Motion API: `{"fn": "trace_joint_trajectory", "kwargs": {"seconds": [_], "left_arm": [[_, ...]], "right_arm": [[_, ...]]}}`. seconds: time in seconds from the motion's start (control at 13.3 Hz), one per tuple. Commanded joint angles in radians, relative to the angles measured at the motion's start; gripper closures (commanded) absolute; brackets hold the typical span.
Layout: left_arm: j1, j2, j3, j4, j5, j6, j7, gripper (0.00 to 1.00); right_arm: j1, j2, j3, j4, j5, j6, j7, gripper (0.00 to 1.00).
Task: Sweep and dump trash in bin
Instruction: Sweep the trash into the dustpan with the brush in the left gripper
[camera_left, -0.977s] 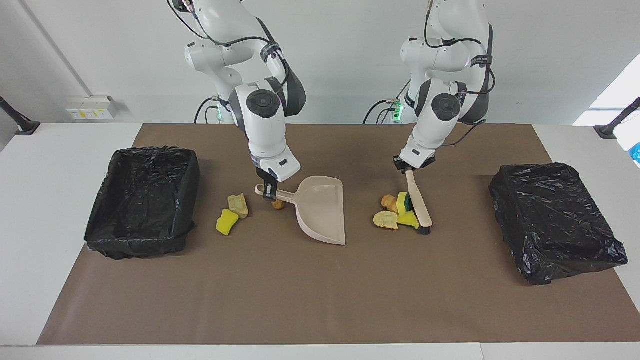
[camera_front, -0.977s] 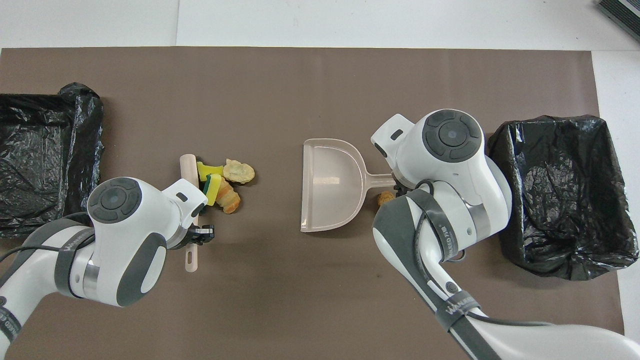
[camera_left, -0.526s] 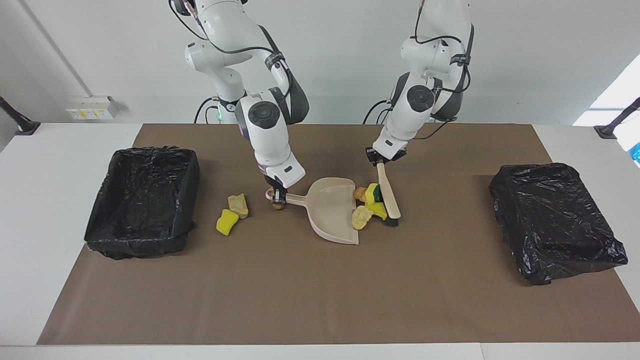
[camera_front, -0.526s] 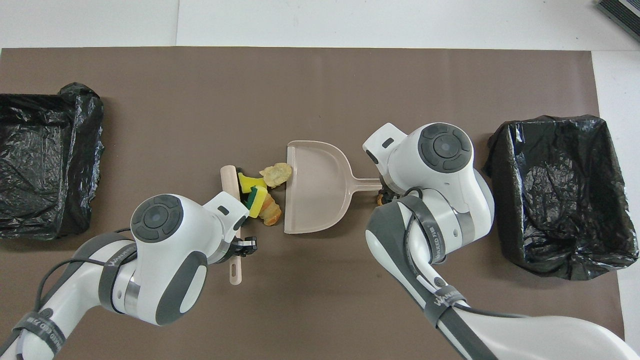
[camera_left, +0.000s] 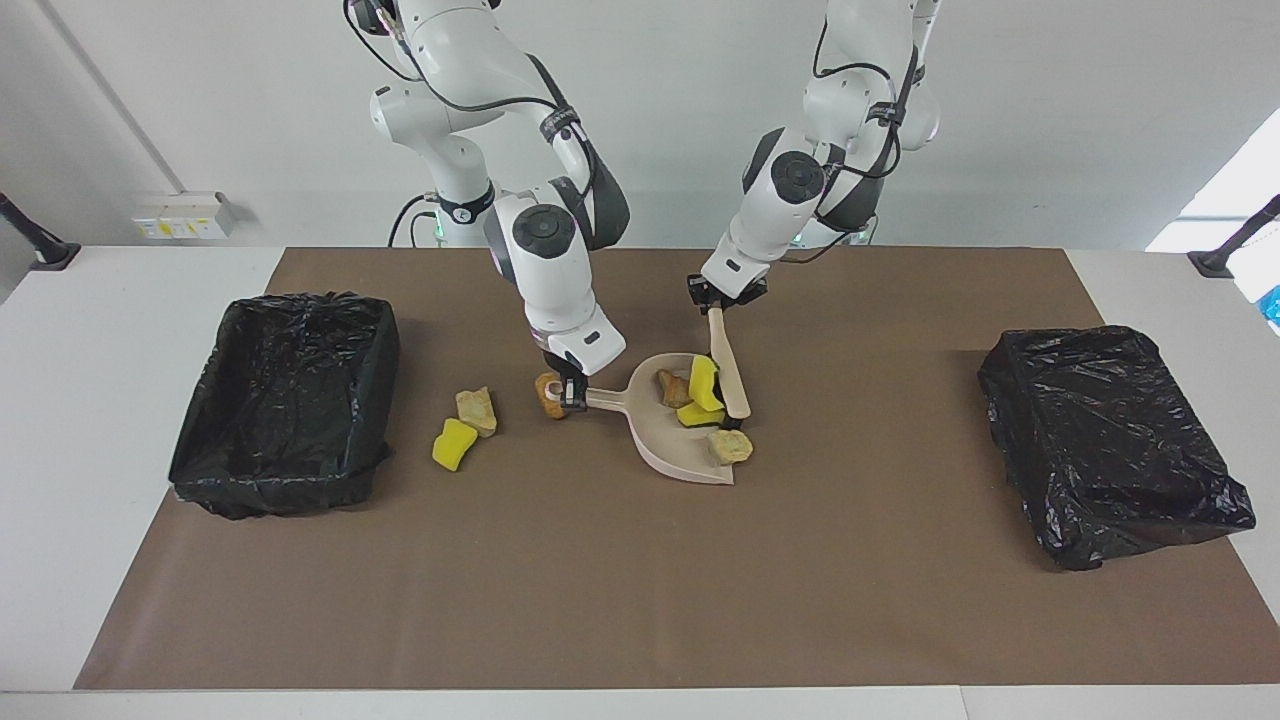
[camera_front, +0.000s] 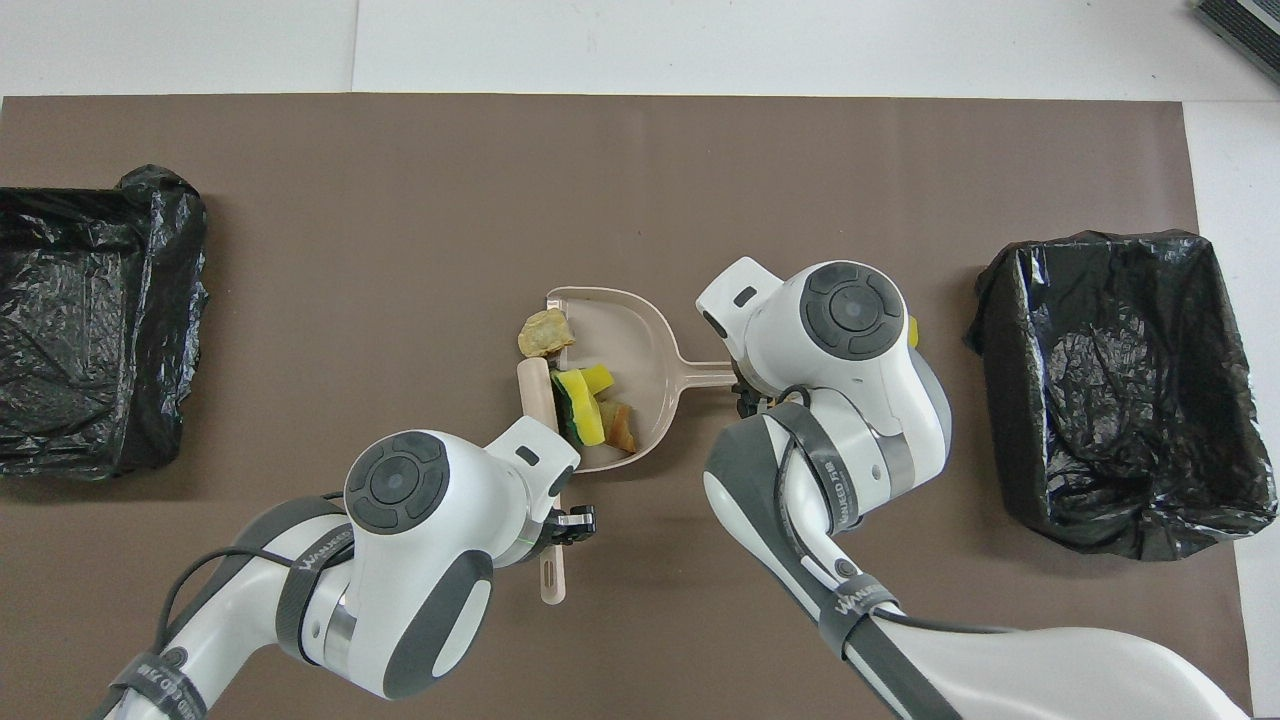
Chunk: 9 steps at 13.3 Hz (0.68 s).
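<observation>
While my right gripper (camera_left: 572, 392) is clamped tight on the handle of the dustpan (camera_left: 668, 452), just below the middle of the facing frame, the pan lies flat on the brown mat (camera_left: 620, 580) with its open mouth turned toward my left arm's end of the table. My left gripper (camera_left: 715, 300) is closed around the upper handle of the brush (camera_left: 730, 375), which slants down so that its dark bristles meet the pan's mouth.

Most of the trash is in the centre of the frame. A brown lump (camera_left: 672, 388) and two yellow sponge pieces (camera_left: 704, 384) lie inside the pan, pressed against the brush. A tan lump (camera_left: 730, 447) sits at the pan's open lip, at the corner farther from me; in the overhead frame it lies partly off the edge. An orange-brown lump (camera_left: 547, 396) rests on the mat touching the handle's end, right beside my right gripper's fingertips. A beige chunk (camera_left: 477, 410) and a yellow piece (camera_left: 455, 444) lie together on the mat between the pan handle and the black-lined bin (camera_left: 285, 400) at my right arm's end. They are clear of the pan. A second black-lined bin (camera_left: 1110, 440) stands at my left arm's end, at the frame's other edge, well apart from the pan.
</observation>
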Motion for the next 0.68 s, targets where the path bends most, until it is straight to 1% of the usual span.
{"fn": "trace_joint_trajectory", "kwargs": {"seconds": [0.0,0.08,0.23,0.38,0.53,0.6], "left_arm": [[-0.001,-0.002,0.023,0.109,-0.01,-0.183,-0.008,1.0],[0.002,-0.002,0.023,0.135,-0.004,-0.234,-0.011,1.0],[0.021,-0.011,0.026,0.14,0.026,-0.284,-0.014,1.0],[0.04,-0.011,0.026,0.16,0.147,-0.311,-0.01,1.0],[0.106,-0.004,0.026,0.158,0.192,-0.29,0.006,1.0],[0.153,0.004,0.026,0.155,0.198,-0.246,0.024,1.0]], "right_arm": [[0.0,0.005,0.002,-0.005,0.083,0.027,-0.002,1.0],[0.0,0.006,0.002,-0.003,0.103,0.027,-0.002,1.0],[-0.002,0.008,0.002,-0.002,0.105,0.025,-0.002,1.0],[-0.008,0.006,0.002,0.0,0.103,0.021,-0.013,1.0],[-0.008,0.005,0.002,0.0,0.105,0.013,-0.016,1.0],[-0.008,0.005,0.002,0.0,0.105,0.013,-0.016,1.0]]}}
